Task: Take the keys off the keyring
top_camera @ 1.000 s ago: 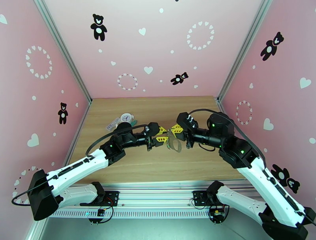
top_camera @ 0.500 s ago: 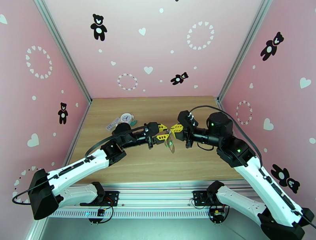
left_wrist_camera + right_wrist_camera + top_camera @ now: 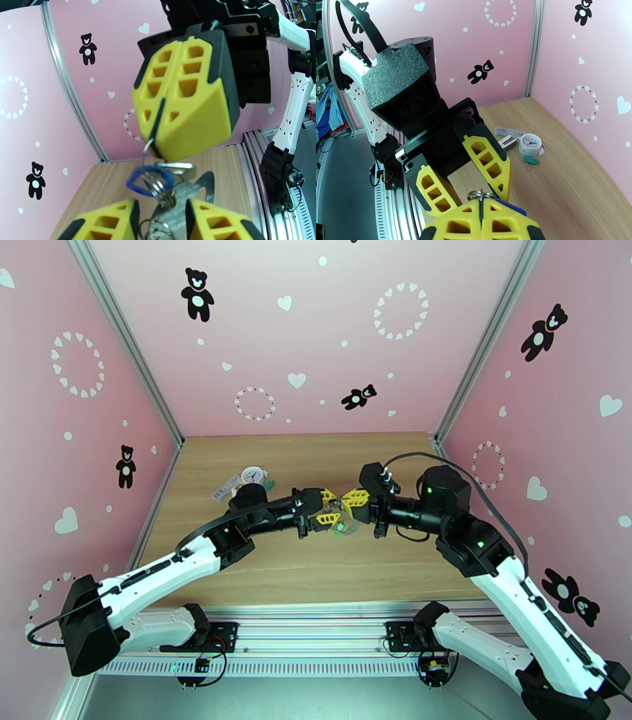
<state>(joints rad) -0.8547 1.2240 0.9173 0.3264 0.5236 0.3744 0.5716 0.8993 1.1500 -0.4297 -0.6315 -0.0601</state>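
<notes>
Both grippers meet above the table's middle. My right gripper point(image 3: 347, 503) is shut, and its yellow fingers point(image 3: 185, 102) pinch a thin metal ring of the keyring point(image 3: 173, 213). The flat silver-grey metal holder hangs just below, between the left gripper's fingers point(image 3: 106, 223), which stand apart on either side of it with a gap on one side. A blue-tagged key point(image 3: 138, 182) dangles from the cluster of rings. From above, the keyring point(image 3: 344, 526) shows a green glint under the left gripper point(image 3: 332, 508). In the right wrist view, the left fingers point(image 3: 489, 165) straddle the small ring point(image 3: 480, 194).
A white clock-face charm point(image 3: 253, 474) with a pink-white strip point(image 3: 227, 489) lies at the table's back left, and a teal clip point(image 3: 531, 159) lies beside it. Pink walls close three sides. An aluminium rail point(image 3: 316, 611) runs along the near edge.
The holder, which hung spread out below the fingers, is now drawn up tight between the two grippers. The left jaws have widened a little. The right gripper stays shut.
</notes>
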